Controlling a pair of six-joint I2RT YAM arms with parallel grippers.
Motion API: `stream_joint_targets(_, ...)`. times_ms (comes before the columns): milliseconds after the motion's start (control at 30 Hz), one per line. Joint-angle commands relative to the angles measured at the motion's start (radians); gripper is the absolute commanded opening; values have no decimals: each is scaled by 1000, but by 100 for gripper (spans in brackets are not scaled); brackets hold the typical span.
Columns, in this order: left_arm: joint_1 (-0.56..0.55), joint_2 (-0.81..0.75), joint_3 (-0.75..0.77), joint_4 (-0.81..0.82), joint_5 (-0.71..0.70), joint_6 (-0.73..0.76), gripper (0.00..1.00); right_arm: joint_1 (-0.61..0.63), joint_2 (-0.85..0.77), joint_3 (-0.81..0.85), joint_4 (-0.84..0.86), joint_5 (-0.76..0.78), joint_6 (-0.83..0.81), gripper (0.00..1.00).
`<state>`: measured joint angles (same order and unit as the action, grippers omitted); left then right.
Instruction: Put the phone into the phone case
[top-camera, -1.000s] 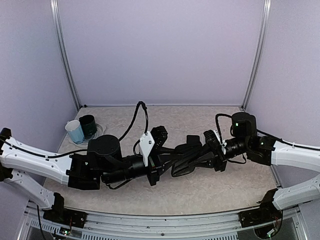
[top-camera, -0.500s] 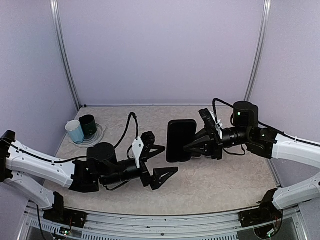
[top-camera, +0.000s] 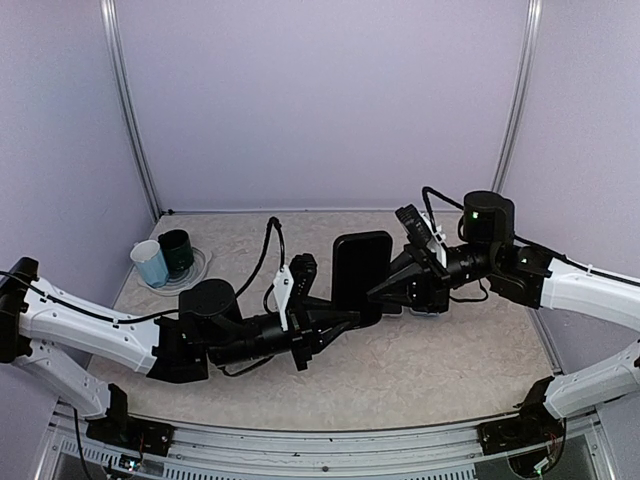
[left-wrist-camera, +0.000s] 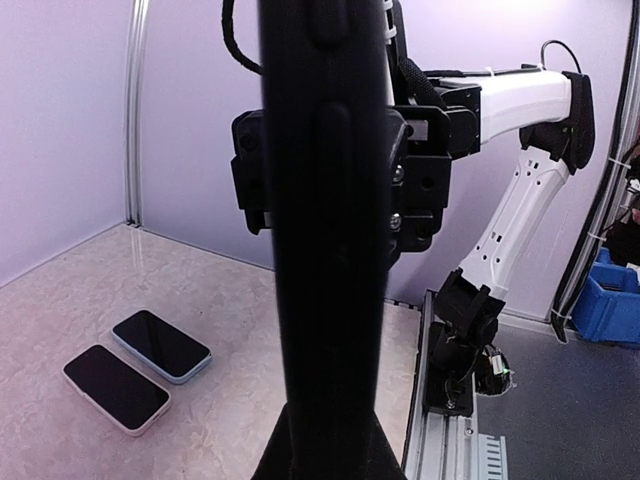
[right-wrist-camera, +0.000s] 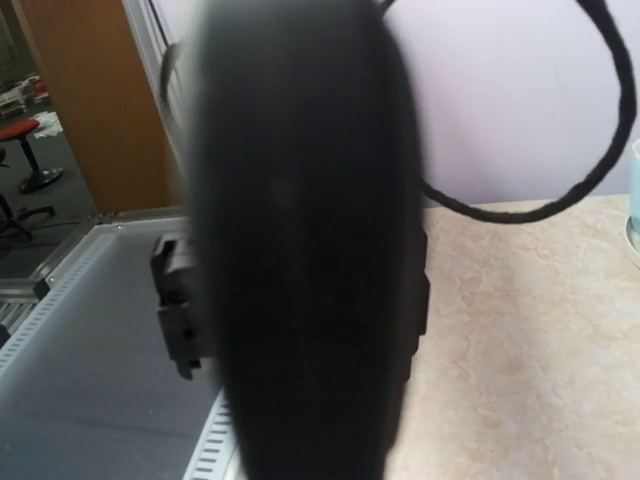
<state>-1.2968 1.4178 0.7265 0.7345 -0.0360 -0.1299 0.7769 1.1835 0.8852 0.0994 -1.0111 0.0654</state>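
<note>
A black phone stands upright in the air above the middle of the table; I cannot tell whether a case is on it. My right gripper is shut on its right side. My left gripper reaches up from the left, its fingers pressed on the phone's lower end. In the left wrist view the phone is edge-on with its side buttons showing, and my left gripper clasps its bottom. In the right wrist view the phone is a blurred black shape filling the centre.
Two more phones lie flat on the table in the left wrist view, one with a light blue rim and one with a white rim. A light blue cup and a dark green cup stand at the far left.
My right gripper lifted the phone off the table and holds it upright. My left gripper drew back open, then came up and closed on the phone's lower end.
</note>
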Motion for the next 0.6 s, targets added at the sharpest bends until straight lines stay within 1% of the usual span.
stream_joint_targets(0,-12,17,28,23,11,0,0,6,-24,22,45,22,30,0)
stream_joint_targets(133,-12,9,24,5,-5,1,0,7,-12,30,37,47,61,0)
stream_joint_targets(167,-11,5,24,-10,-34,-2,12,6,-5,38,24,57,66,0)
stream_joint_targets(200,-9,2,24,-29,-74,-9,42,5,5,49,16,77,76,0)
stream_joint_targets(233,-6,-6,23,-53,-129,-17,64,5,13,56,2,102,86,0)
stream_joint_targets(267,-2,-12,20,-76,-182,-22,68,5,20,63,-7,125,94,0)
stream_joint_targets(300,4,-21,14,-102,-228,-28,68,4,24,66,-11,144,101,0)
stream_joint_targets(333,13,-32,2,-119,-259,-36,65,3,25,67,-8,157,108,0)
stream_joint_targets(367,21,-56,-18,-121,-257,-40,62,1,26,64,-3,157,113,0)
stream_joint_targets(467,39,-124,-88,-79,-167,-24,60,-1,19,51,34,111,116,0)
stream_joint_targets(533,44,-152,-106,-74,-132,-21,60,-1,7,38,56,94,119,0)
stream_joint_targets(567,49,-160,-113,-71,-85,-17,60,-2,2,34,60,93,117,0)
